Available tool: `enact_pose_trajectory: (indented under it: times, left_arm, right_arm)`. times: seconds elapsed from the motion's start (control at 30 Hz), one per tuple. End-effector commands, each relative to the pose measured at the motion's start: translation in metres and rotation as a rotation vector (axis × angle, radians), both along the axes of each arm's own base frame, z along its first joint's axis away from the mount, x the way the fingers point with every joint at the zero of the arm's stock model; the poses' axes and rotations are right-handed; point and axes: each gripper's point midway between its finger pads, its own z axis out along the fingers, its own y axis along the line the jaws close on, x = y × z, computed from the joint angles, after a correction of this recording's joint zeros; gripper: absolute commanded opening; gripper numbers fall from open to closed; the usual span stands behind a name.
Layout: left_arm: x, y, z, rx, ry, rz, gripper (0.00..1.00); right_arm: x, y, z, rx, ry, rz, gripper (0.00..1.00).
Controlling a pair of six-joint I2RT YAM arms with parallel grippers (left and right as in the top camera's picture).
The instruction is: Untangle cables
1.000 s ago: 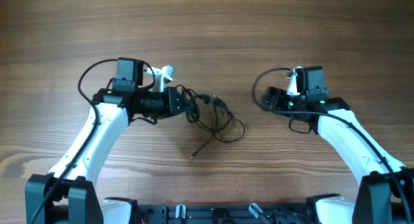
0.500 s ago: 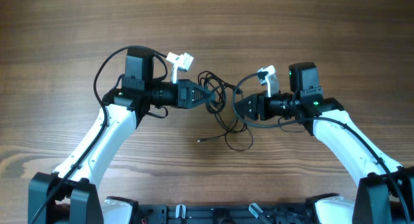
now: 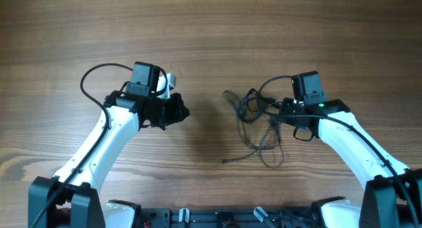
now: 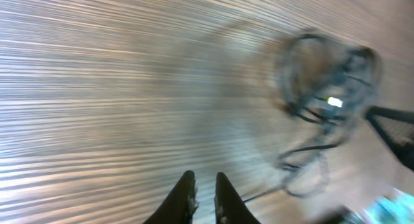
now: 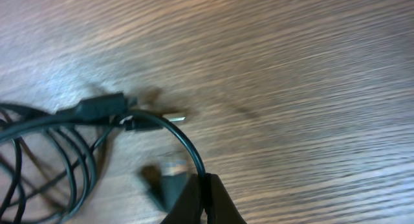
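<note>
From above, the cables (image 3: 254, 113) sit as one dark bunch right of the middle of the table (image 3: 211, 30), well clear of every edge, with a loose loop and one tail trailing toward the near edge. The right gripper (image 3: 278, 111) is at the bunch's right side, and the left gripper (image 3: 181, 111) is well apart from it, on the left. I'd worry that pulling from one side only will drag the whole bunch along or cinch the knot, since nothing anchors the other end. In the left wrist view, blurred, the left gripper (image 4: 204, 193) has its jaws a sliver apart with nothing between them, and the cables (image 4: 323, 107) are a smeared tangle of rings far ahead. In the right wrist view the right gripper (image 5: 204, 190) is pinched together on a single thin strand of the cables (image 5: 77, 114). That grip is at the very tips, so the strand may slip out. Several parallel loops fan off to the left, and a plug (image 5: 155, 123) with a bare metal tip lies on the wood.
</note>
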Motion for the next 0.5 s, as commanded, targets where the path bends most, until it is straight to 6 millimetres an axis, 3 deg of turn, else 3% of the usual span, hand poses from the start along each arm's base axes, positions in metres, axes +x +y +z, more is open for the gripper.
enact_pose_trajectory:
  times: [0.0, 0.03, 0.1, 0.17, 0.33, 0.47]
  left_arm:
    - [0.005, 0.013, 0.0, 0.077, -0.033, 0.026, 0.11]
    - [0.004, 0.008, 0.002, 0.046, -0.028, 0.015, 0.13]
    - [0.004, -0.011, 0.011, -0.061, -0.042, -0.028, 0.4]
    - [0.007, -0.03, 0.023, -0.15, -0.084, -0.08, 0.52]
    - [0.011, -0.081, 0.049, -0.268, -0.223, -0.228, 0.61]
    - [0.006, -0.115, 0.042, -0.298, -0.218, -0.268, 0.63]
  right_arm:
    - [0.003, -0.011, -0.001, -0.03, -0.012, -0.106, 0.04]
    - [0.004, -0.003, 0.0, 0.012, -0.013, -0.081, 0.04]
    - [0.005, 0.019, 0.001, 0.11, -0.01, 0.015, 0.04]
    - [0.006, 0.027, 0.002, 0.156, -0.012, 0.031, 0.04]
    - [0.006, 0.03, 0.003, 0.171, -0.01, 0.034, 0.05]
    - [0.005, 0.049, 0.007, 0.262, -0.009, 0.111, 0.04]
